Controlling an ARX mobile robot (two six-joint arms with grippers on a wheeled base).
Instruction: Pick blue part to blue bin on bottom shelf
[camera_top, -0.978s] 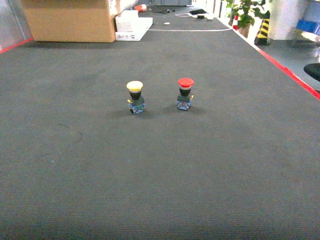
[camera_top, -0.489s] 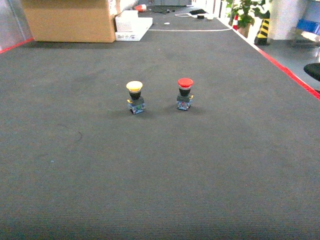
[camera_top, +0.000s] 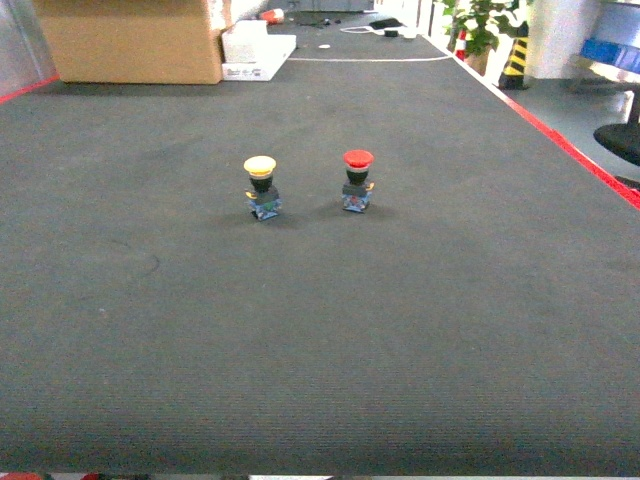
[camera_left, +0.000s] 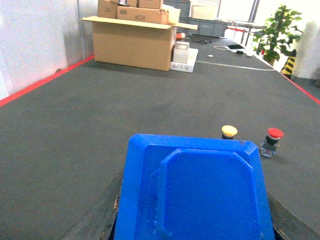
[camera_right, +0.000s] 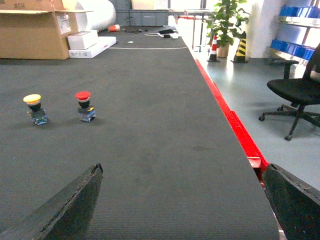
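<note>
From the left wrist, a big blue plastic piece (camera_left: 192, 192) runs off the bottom edge and hides the left tool (camera_left: 192, 220) and the lower half of the yellow button (camera_left: 229, 131). The right tool (camera_right: 182, 200) shows only two dark finger edges, cut by the frame. The office chair (camera_right: 300, 97) is clipped at the right.

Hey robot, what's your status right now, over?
Left tool shut on blue part. Right tool open, empty. Blue bin not identified. Yellow button, red button standing on carpet ahead.
</note>
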